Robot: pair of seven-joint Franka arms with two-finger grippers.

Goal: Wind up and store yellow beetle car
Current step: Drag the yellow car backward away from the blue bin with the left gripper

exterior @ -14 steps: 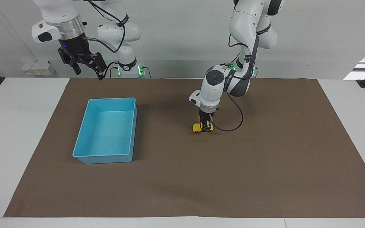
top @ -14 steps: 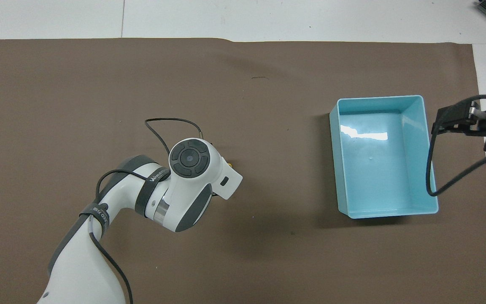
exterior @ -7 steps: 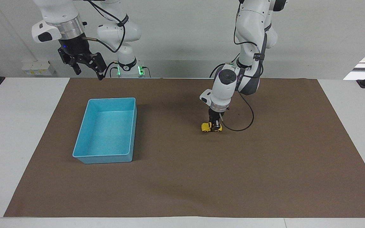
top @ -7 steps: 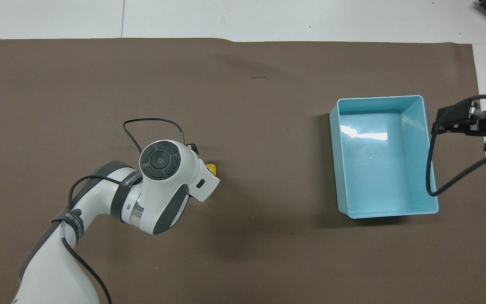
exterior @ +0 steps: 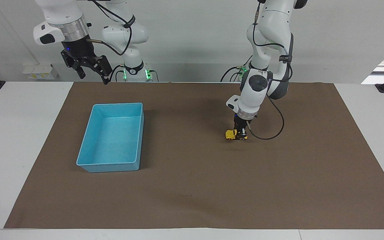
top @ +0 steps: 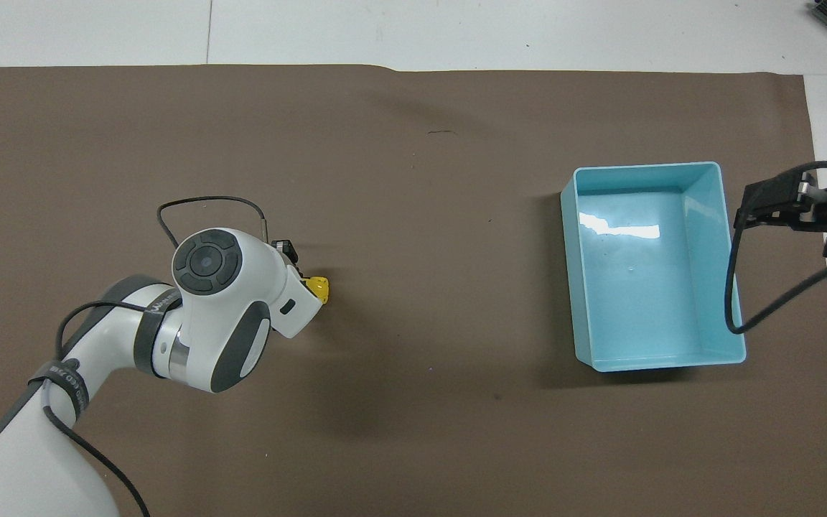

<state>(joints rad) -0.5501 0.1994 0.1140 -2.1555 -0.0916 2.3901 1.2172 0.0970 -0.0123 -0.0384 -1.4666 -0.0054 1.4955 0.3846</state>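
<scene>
The left tool (exterior: pixel 241 132) is pinched tight on the yellow beetle car (exterior: pixel 232 134), whose wheels sit on the brown mat (exterior: pixel 212 186). The blue bin (exterior: pixel 88 163) is well apart, toward the right arm's end of the table. The right tool (exterior: pixel 90 71) waits wide open, high over the table's edge near the bin.

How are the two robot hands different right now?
The left gripper is down at the brown mat, its fingers shut on the yellow beetle car; the right gripper hangs high in the air with open fingers, holding nothing. The left gripper works well away from the blue bin, while the right gripper waits near the bin's end of the table. Both sit on matching white arms.
</scene>
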